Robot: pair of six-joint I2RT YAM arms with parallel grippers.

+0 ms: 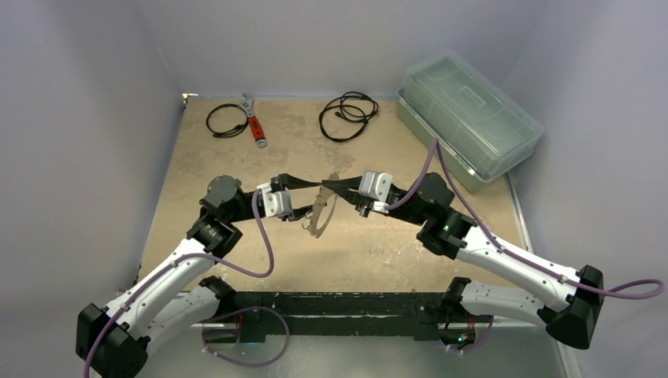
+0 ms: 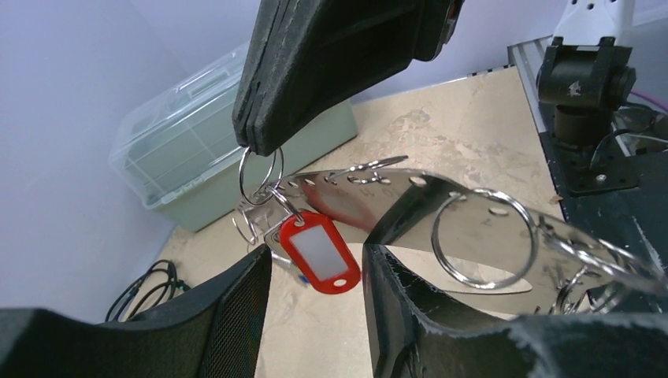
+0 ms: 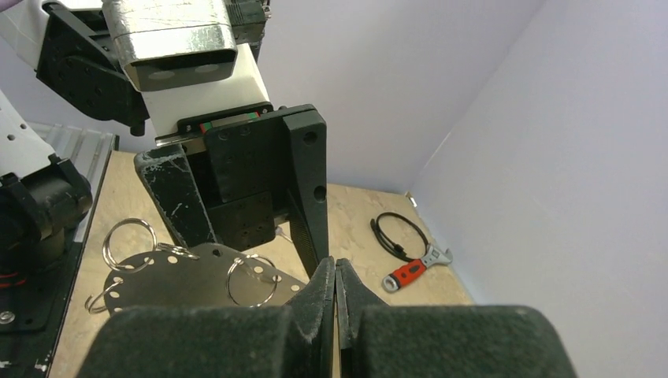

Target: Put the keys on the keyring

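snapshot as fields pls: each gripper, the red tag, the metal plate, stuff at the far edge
right gripper: shut, pinching a split ring
left gripper: jaws apart, plate not seen between the pads
red key tag: hangs under the pinched ring, off the table
perforated metal plate: in the air between the two arms, carries more split rings, lies along one left finger
far edge: red-handled wrench, black cables, lidded plastic bin
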